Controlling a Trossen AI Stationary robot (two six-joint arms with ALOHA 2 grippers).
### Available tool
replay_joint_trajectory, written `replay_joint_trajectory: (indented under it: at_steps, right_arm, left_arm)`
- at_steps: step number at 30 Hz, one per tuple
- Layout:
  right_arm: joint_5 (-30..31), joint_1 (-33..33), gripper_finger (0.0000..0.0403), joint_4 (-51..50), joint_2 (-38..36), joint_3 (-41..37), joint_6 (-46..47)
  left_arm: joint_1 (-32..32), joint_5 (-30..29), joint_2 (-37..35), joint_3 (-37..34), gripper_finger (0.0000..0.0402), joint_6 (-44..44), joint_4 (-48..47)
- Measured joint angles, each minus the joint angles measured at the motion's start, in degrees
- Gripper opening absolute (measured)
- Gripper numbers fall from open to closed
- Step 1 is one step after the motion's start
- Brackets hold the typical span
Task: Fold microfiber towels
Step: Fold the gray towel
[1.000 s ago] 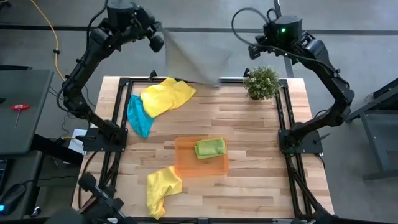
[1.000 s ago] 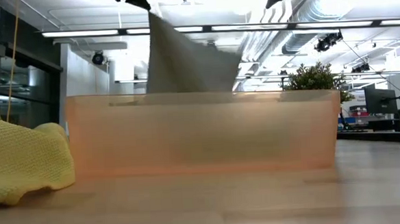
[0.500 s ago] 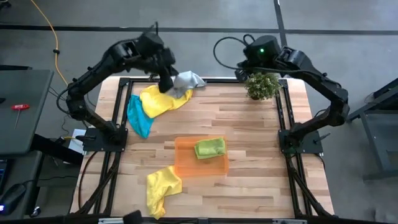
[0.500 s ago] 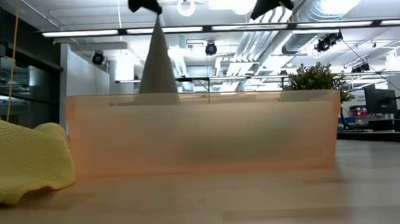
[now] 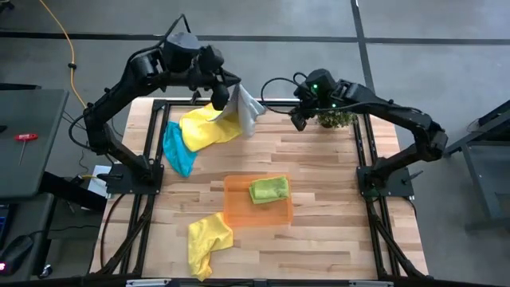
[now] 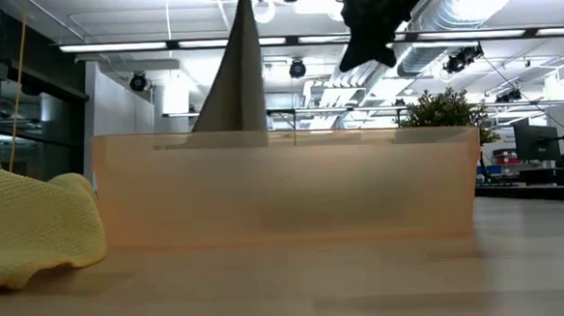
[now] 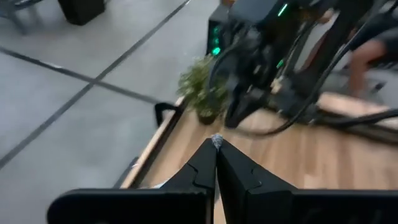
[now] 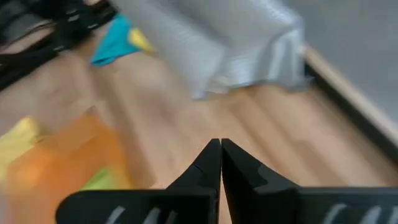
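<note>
A: Left tool (image 5: 225, 89) is pinched on the grey towel (image 5: 247, 108), dangling over the bench's (image 5: 319, 175) far edge?

B: Yep. Right tool (image 5: 296, 119), closed and empty I think, dropped near the plant (image 5: 335, 118) since before.

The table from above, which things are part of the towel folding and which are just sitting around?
Part of the job:
- grey towel, hanging from the left hand
- yellow towel at the back
- teal towel
- green towel, in the tray
- yellow towel at the front

Just lying about:
- orange tray
- potted plant
</note>
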Motion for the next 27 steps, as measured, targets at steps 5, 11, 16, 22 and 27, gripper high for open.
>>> replay_joint_trajectory:
  at_steps: [5,11,16,22,27]
  right_arm:
    - [-6.15,0.68,0.0041,5.35,0.00,-6.07,0.07]
    - [-10.12,2.49,0.0115,13.60,0.00,-13.73,0.01]
    - [-11.01,4.85,0.0149,20.22,0.00,-19.38,-0.32]
    - [-10.60,7.61,0.0154,27.80,2.11,-23.81,-1.69]
    - [-8.92,8.52,0.0154,35.64,9.51,-23.39,-1.16]
  left_arm:
    - [-0.01,13.73,0.21,0.04,0.0000,-5.28,1.87]
    - [-4.57,6.27,0.26,-5.19,0.0000,-2.94,-9.98]
    - [-8.17,2.02,-0.57,-17.74,0.0000,-5.84,-11.35]
    - [-11.86,-0.24,-0.33,-34.42,0.0000,-11.70,-1.47]
    - [-11.10,-7.34,-0.33,-40.40,0.0000,-18.12,3.11]
